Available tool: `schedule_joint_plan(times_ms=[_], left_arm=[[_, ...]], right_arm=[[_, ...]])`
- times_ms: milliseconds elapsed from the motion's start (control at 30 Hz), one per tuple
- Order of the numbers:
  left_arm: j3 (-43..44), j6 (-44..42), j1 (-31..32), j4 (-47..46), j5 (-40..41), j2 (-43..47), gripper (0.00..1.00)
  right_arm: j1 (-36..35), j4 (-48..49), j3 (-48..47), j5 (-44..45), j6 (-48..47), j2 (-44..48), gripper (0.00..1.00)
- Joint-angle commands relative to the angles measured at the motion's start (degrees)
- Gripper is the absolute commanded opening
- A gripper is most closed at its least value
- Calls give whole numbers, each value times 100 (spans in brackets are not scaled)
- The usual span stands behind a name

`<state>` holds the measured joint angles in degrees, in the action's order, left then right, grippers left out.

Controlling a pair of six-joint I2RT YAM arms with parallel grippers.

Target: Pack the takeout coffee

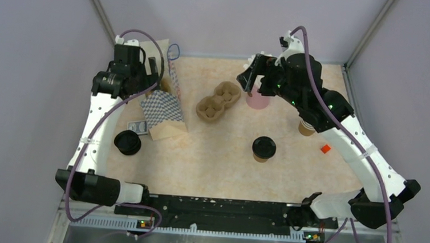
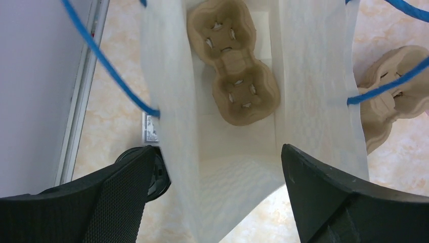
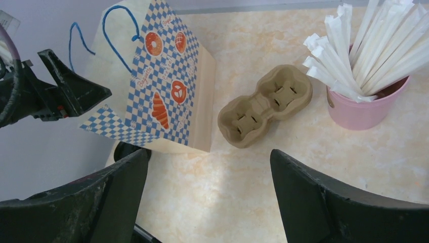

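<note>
The takeout coffee [image 1: 263, 149], a brown paper cup with a black lid, stands upright on the table right of centre, and neither gripper touches it. My left gripper [image 2: 217, 192] is open over the mouth of the blue-checked paper bag [image 1: 165, 109], with the bag's near wall between its fingers. Inside the bag lies a brown pulp cup carrier [image 2: 232, 61]. My right gripper [image 3: 210, 197] hangs open and empty at the back, above bare table and beside the pink cup of straws [image 3: 364, 106], well behind the coffee.
A second pulp carrier [image 1: 219, 100] lies between the bag and the pink cup. A round black-lidded item [image 1: 127, 142] sits left of the bag. Stacked lidless brown cups [image 1: 305, 128] stand under the right arm. A small red piece [image 1: 326, 148] lies at the right.
</note>
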<state>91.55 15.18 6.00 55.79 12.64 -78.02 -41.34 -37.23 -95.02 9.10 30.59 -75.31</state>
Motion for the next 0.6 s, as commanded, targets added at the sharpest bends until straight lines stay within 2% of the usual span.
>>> schedule_joint_plan(times_ms=[0, 67, 133, 167, 267, 400, 567], left_arm=[[-180, 33, -86, -375, -115, 350, 99], [20, -255, -82, -277, -273, 95, 99], [218, -463, -89, -231, -299, -59, 93], [290, -549, -90, -259, -390, -75, 87], [376, -785, -81, -381, -799, -10, 57], [183, -875, -82, -295, -917, 20, 35], [374, -896, -83, -156, -1220, 35, 3]], right_arm=[[30, 141, -37, -160, -129, 245, 89], [29, 402, 182, -252, -227, 394, 89], [24, 537, 345, -145, -254, 490, 89], [29, 551, 363, -74, -266, 498, 89], [30, 518, 226, -90, -366, 453, 89], [30, 338, -20, -30, -605, 411, 89], [27, 254, -71, 52, -727, 495, 89]])
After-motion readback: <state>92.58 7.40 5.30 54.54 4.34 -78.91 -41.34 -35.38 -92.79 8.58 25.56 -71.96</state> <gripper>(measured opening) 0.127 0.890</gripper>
